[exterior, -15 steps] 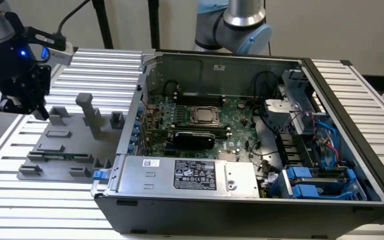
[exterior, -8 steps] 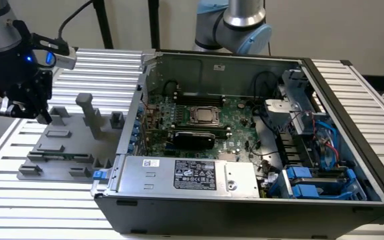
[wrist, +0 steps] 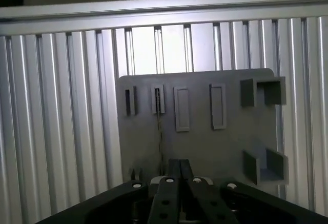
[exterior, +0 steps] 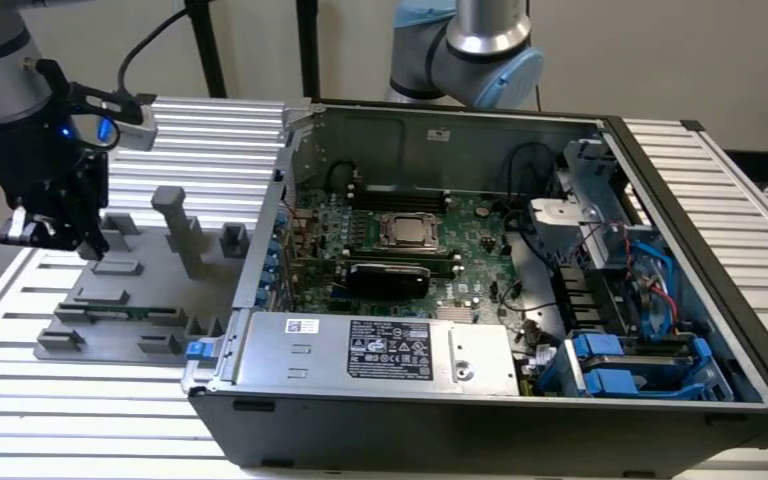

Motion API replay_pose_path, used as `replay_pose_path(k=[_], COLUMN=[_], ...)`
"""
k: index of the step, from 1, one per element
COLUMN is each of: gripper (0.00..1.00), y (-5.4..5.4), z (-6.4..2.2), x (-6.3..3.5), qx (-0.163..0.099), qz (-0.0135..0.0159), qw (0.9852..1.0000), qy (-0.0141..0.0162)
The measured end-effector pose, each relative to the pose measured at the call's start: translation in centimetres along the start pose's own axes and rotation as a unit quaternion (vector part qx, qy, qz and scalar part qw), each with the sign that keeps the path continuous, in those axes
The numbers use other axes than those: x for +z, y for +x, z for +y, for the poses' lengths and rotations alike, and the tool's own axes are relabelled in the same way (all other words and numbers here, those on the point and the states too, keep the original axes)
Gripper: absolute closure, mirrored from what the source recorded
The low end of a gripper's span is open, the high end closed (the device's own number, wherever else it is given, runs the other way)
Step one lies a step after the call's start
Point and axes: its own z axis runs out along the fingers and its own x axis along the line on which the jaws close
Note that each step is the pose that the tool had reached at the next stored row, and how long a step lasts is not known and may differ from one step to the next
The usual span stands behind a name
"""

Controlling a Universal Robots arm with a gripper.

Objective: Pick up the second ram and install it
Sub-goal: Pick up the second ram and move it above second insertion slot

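The second ram point(exterior: 117, 313) is a thin green stick standing on edge in the grey fixture tray point(exterior: 104, 345), along its near side. In the wrist view the ram point(wrist: 160, 131) is a narrow dark line running from a tray slot toward my fingertips. My gripper point(exterior: 48, 232) hangs above the tray's end at the exterior view's left, clear of the stick. The black fingers point(wrist: 170, 175) are pressed together with nothing between them, so the gripper point(wrist: 179, 165) is shut.
The open computer case point(exterior: 491, 400) sits at the exterior view's right of the tray, with the green motherboard point(exterior: 478, 215) and silver processor point(exterior: 408, 231) inside. Upright grey posts point(exterior: 177, 225) rise from the tray. A ribbed metal table point(exterior: 77, 420) lies underneath.
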Motion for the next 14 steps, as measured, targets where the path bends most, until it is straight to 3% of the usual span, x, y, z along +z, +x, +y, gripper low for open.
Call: replay_pose_path(k=[14], gripper=[0.00], y=[0.5], z=[-0.11], x=[2.40], qx=[-0.013], qz=[0.0011], qw=[0.9999], qy=[0.0004])
